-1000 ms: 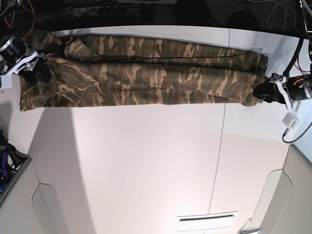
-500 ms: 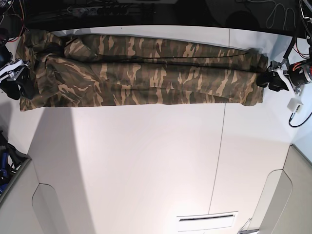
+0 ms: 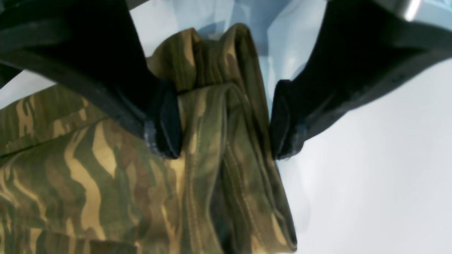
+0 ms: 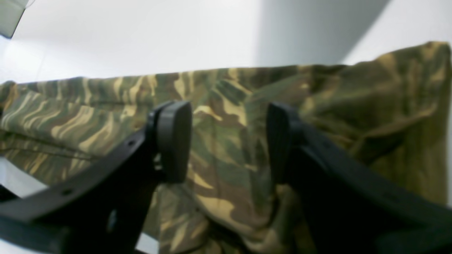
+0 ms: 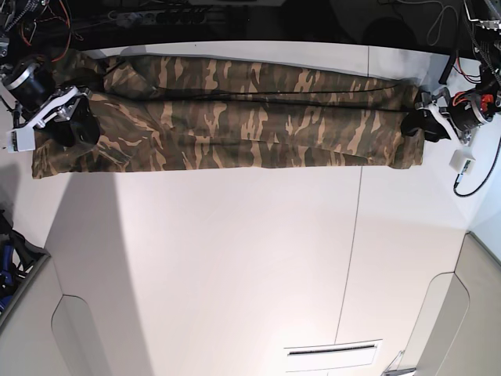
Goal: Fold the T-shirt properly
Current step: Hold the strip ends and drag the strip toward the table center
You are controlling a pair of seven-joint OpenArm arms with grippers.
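The camouflage T-shirt (image 5: 235,117) lies as a long, narrow folded band across the far part of the white table (image 5: 235,258). My left gripper (image 5: 415,124) is at the band's right end. In the left wrist view the left gripper (image 3: 224,120) is open, and a bunched hem of the T-shirt (image 3: 219,148) sits between its pads. My right gripper (image 5: 74,129) hovers over the band's left end. The right wrist view shows the right gripper (image 4: 226,141) open, with the T-shirt (image 4: 353,106) spread beneath and beyond its fingers.
Cables and dark equipment (image 5: 235,19) run along the table's far edge. A small white box (image 5: 462,160) hangs beside the arm on the right. Grey panels stand at the near left (image 5: 31,329) and near right (image 5: 470,313).
My left gripper has shifted down and inward along the shirt's right end, and its jaws have widened. My right gripper swung off to the left, then came back over the shirt's left end.
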